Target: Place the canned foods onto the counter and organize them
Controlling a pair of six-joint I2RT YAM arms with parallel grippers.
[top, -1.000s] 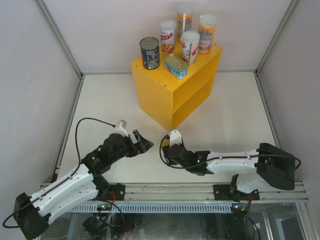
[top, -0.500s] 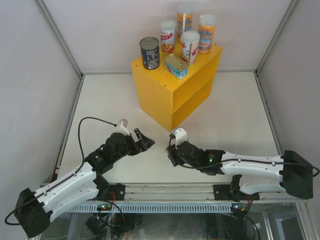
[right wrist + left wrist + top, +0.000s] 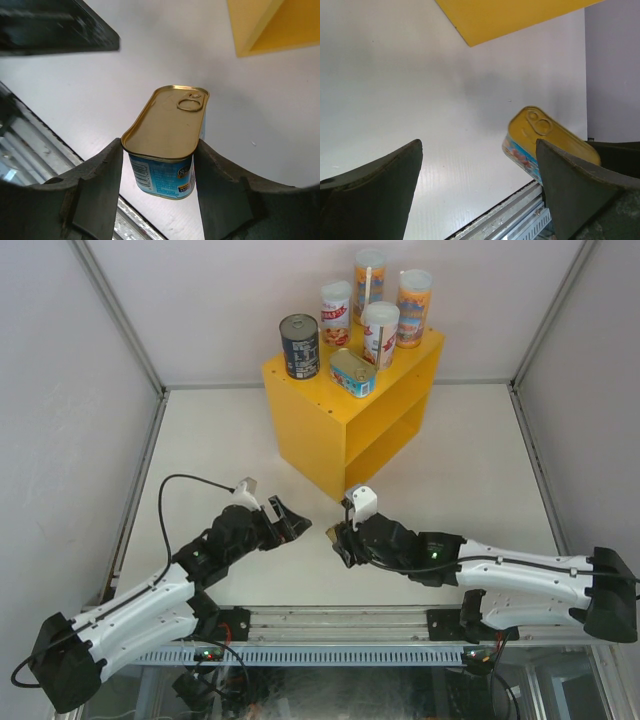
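Note:
The yellow counter [image 3: 318,425] stands at the back of the table. On its top are four tall slim cans [image 3: 380,335], a dark round tin [image 3: 299,345] and a flat gold-topped tin [image 3: 352,372]. Another flat gold-topped tin [image 3: 167,140] with a blue label sits between the fingers of my right gripper [image 3: 159,165], which is shut on its long sides in front of the counter [image 3: 270,25]. My left gripper [image 3: 290,523] is close to the left of it, open and holding nothing. In the left wrist view that tin [image 3: 545,137] shows just past the right finger [image 3: 580,195].
A metal rail [image 3: 350,625] runs along the table's near edge, in front of both grippers. White enclosure walls stand to the left, right and back. The counter's inner shelf [image 3: 395,430] opens toward the right front. A black cable [image 3: 165,510] loops off the left arm.
The right arm's rear links have swung out to the right and lower while its gripper lifted the tin. My left gripper edged slightly right, still open.

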